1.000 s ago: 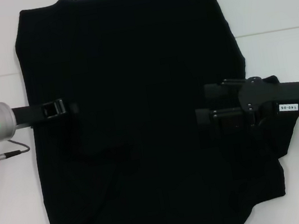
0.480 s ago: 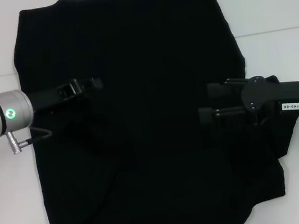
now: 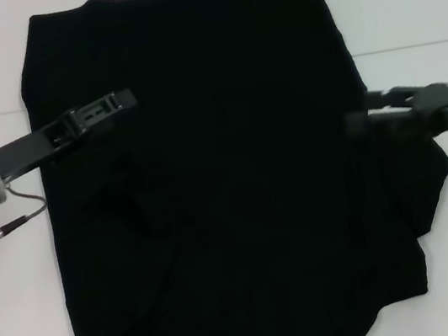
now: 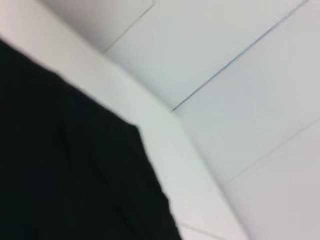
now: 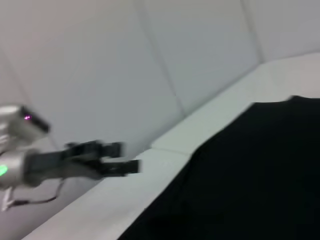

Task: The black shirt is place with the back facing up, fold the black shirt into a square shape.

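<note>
The left tool has lifted and the right one has drawn outward since the earlier frames. We see the left tool (image 3: 116, 102) over the shirt's (image 3: 227, 184) left part, its fingers apart and empty. Our right tool (image 3: 361, 121) sits at the shirt's right edge; it is open. Beneath both tools, the shirt lies spread on the white surface (image 3: 404, 11), plain side up.

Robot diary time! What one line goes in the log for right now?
black shirt: spread flat, left sleeve folded in | left gripper: over shirt's left part | right gripper: at right edge
</note>
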